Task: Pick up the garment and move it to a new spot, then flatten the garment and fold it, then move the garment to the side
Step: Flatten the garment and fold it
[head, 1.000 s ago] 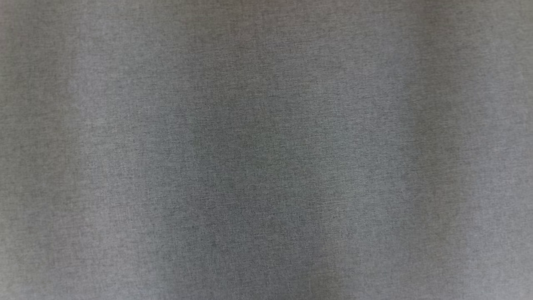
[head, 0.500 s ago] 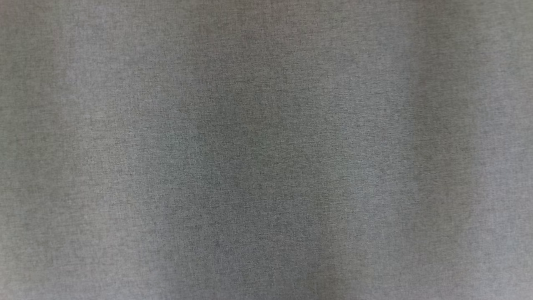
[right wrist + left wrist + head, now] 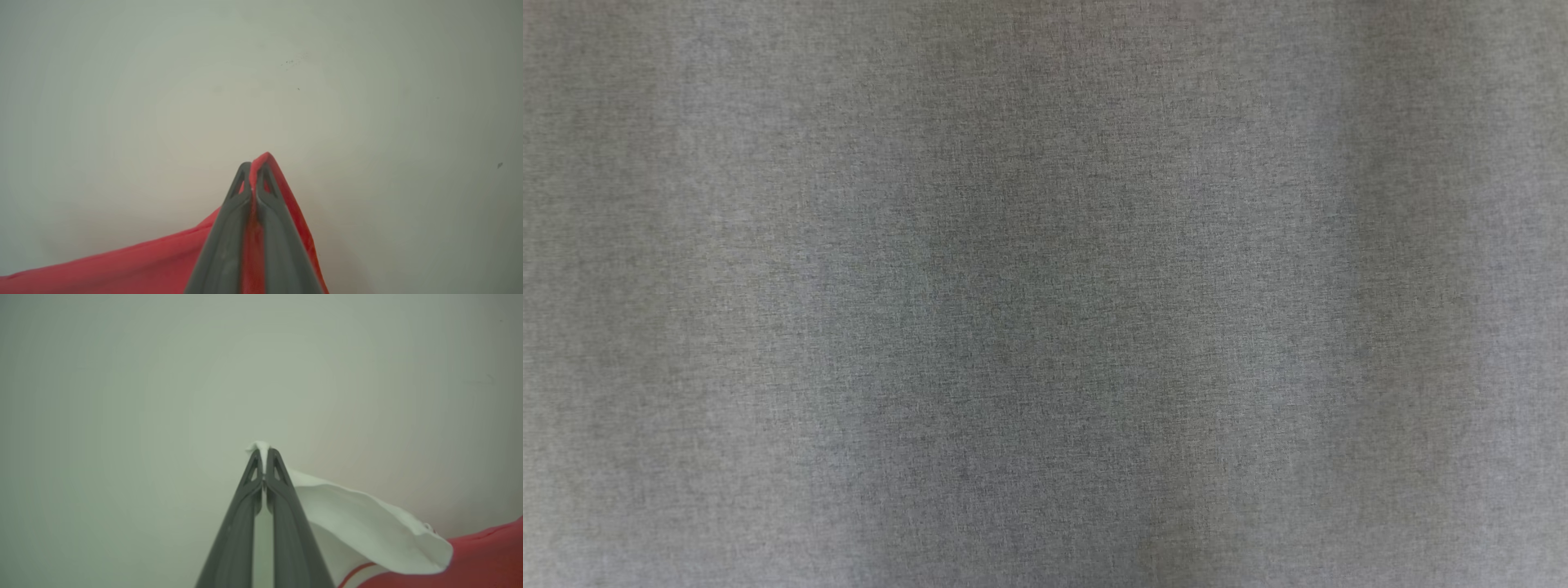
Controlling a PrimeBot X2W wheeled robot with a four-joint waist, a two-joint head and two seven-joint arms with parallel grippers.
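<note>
Clenched tight, my left gripper (image 3: 264, 453) pinches a white corner of the garment (image 3: 367, 522), and my right gripper (image 3: 254, 167) is clamped on a red fold of it, with a pale surface (image 3: 163, 375) behind both.

Garment (image 3: 367, 522): red w/ white part, thin red stripe on the white. White corner pinched in left gripper (image 3: 264, 453), red edge in right gripper (image 3: 254, 169). Cloth sags away from both tips.
</note>
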